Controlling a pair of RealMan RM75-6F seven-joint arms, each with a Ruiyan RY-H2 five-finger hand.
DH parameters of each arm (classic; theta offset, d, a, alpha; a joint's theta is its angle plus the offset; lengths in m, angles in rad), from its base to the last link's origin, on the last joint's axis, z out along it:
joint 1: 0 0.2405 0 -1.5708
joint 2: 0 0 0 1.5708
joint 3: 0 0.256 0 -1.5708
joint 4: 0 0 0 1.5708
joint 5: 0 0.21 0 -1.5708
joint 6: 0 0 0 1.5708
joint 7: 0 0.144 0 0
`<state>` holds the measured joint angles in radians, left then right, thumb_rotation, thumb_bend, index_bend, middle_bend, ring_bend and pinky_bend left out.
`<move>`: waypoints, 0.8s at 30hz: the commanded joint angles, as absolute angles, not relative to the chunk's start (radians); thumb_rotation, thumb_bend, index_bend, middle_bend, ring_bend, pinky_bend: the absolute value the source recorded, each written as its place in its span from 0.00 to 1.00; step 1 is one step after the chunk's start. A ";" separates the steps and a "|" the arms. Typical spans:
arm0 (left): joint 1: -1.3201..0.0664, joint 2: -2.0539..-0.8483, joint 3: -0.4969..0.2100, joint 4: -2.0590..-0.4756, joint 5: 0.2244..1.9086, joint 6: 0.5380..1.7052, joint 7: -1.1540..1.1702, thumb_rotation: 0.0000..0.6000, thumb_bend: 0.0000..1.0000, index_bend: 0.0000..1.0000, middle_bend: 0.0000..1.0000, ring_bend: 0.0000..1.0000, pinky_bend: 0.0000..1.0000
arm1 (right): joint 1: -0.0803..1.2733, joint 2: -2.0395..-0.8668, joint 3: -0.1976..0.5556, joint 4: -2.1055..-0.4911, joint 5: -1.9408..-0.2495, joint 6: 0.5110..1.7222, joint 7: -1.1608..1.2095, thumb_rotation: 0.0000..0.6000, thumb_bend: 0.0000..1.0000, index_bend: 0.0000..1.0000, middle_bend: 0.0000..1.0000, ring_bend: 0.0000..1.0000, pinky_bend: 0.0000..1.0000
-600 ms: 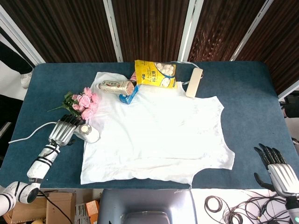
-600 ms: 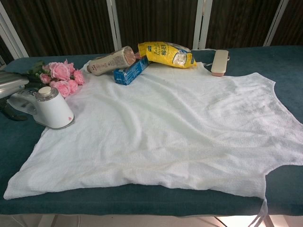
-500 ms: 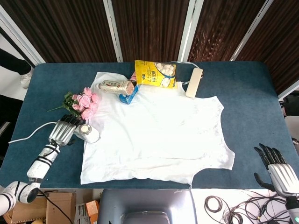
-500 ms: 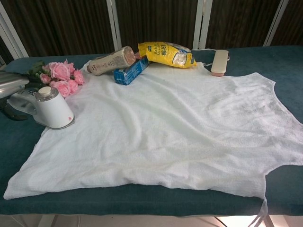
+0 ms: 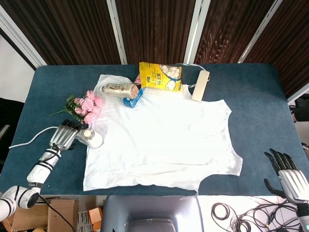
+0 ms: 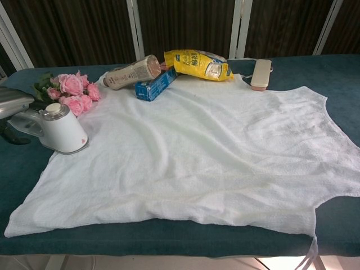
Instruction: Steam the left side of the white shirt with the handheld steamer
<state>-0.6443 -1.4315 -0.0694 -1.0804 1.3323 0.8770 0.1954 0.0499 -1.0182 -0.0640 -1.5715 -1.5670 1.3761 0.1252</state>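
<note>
The handheld steamer (image 5: 91, 138) is a small white unit with a round cap on top and no label I can actually read, standing upright just off the left edge of the white shirt (image 5: 161, 140), on the blue bench (image 5: 260, 106) with its handle toward the left hand (image 5: 64, 137). That hand's fingers (image 5: 71, 125) are at the handle, but I can't tell if they've really closed on it. The right hand (image 5: 288, 174) hangs off the bench's near right corner, fingers spread, holding nothing.

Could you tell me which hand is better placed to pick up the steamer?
The left hand: it is right at the steamer by the shirt's left edge. The right hand hangs off the table's near right corner.
</note>
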 commanded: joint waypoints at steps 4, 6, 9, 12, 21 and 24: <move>-0.659 -1.448 -0.064 -1.043 1.351 0.861 0.161 1.00 0.27 0.46 0.40 0.26 0.23 | 0.043 -1.016 -0.061 -1.568 -1.557 1.382 0.130 1.00 0.36 0.00 0.00 0.00 0.00; -0.662 -1.453 -0.059 -1.027 1.364 0.864 0.144 1.00 0.28 0.49 0.41 0.28 0.23 | 0.043 -1.016 -0.061 -1.567 -1.556 1.381 0.132 1.00 0.36 0.00 0.00 0.00 0.00; -0.664 -1.460 -0.053 -1.008 1.382 0.870 0.114 1.00 0.28 0.52 0.43 0.30 0.24 | 0.044 -1.017 -0.060 -1.566 -1.556 1.381 0.131 1.00 0.36 0.00 0.00 0.00 0.00; -0.667 -1.463 -0.046 -0.992 1.406 0.881 0.076 1.00 0.29 0.57 0.46 0.33 0.26 | 0.044 -1.018 -0.060 -1.567 -1.554 1.378 0.127 1.00 0.36 0.00 0.00 0.00 0.00; -0.674 -1.485 -0.017 -0.925 1.492 0.931 -0.087 1.00 0.32 0.69 0.54 0.41 0.31 | 0.044 -1.021 -0.059 -1.569 -1.550 1.373 0.119 1.00 0.36 0.00 0.00 0.00 0.00; -0.678 -1.494 -0.004 -0.895 1.520 0.943 -0.168 1.00 0.34 0.74 0.59 0.45 0.35 | 0.044 -1.021 -0.059 -1.569 -1.549 1.372 0.118 1.00 0.36 0.00 0.00 0.00 0.00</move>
<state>-0.6738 -1.4829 -0.0181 -0.9250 1.4905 0.9258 -0.1088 0.0444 -1.0208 -0.0586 -1.5694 -1.5494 1.3716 0.1176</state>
